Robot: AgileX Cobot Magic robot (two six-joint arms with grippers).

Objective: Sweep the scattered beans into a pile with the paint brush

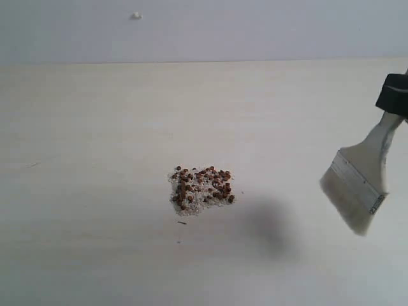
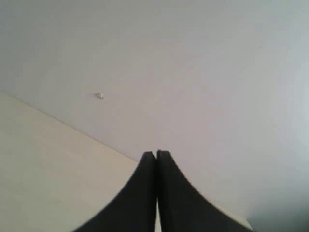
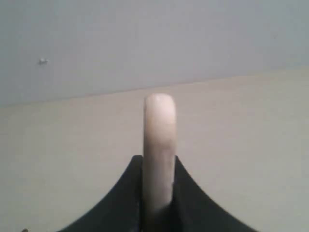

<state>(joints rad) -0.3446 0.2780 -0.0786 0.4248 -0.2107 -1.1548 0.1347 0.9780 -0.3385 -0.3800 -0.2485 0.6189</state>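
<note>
The beans (image 1: 201,189) lie in one tight patch near the middle of the table (image 1: 95,191), reddish-brown pellets bedded in pale crumbs, with no wide scatter around them; only a tiny dark fleck (image 1: 182,222) sits just on the near side of the patch. Judged from that, the gathering looks largely done. Well apart to the right hangs the paint brush (image 1: 360,182), tilted so that its cream bristles point down and toward the left, the silver ferrule above them and the pale handle rising up and to the right. Its shadow (image 1: 271,226) falls on the table between it and the patch, some way from the bristles, which suggests the brush is lifted clear of the surface and not sweeping. The right gripper (image 1: 394,94) clamps the handle near its upper end; the right wrist view shows the rounded handle end poking out between the black jaws, a grip that leaves the whole bristle edge free to work. The left gripper (image 2: 156,155) is closed on nothing, fingertips pressed together, held up over the table, likely to leave the sweeping arm room.
</note>
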